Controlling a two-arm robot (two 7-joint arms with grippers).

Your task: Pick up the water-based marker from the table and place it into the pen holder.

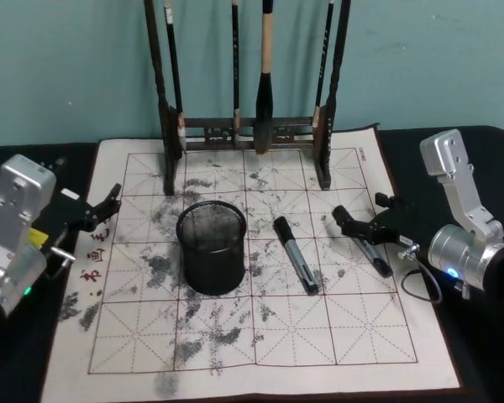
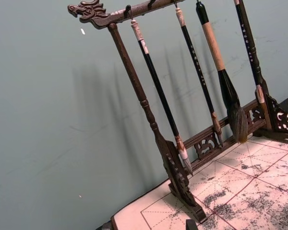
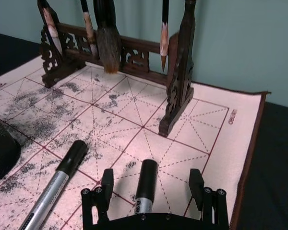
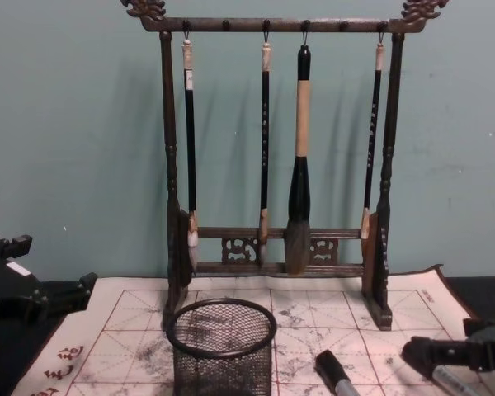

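Right hand (image 3: 151, 181), spread wide, straddles one marker (image 1: 376, 259) on the mat (image 1: 235, 353); left hand (image 1: 101, 210) hovers wide.

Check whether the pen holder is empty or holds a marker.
Empty: the holder shows bare mesh inside; a marker lies beside it on the mat.

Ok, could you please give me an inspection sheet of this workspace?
Surface: ink-stained grid mat on a black table.
Job's things: pen holder upright, empty; first marker lying right of it; second marker farther right.
Clutter: brush rack holding four brushes.
Grippers: right gripper open, fingers straddling the second marker; left gripper open at the mat's left edge.
Cables: black cable looped at the mat's right edge.
Surroundings: teal wall.
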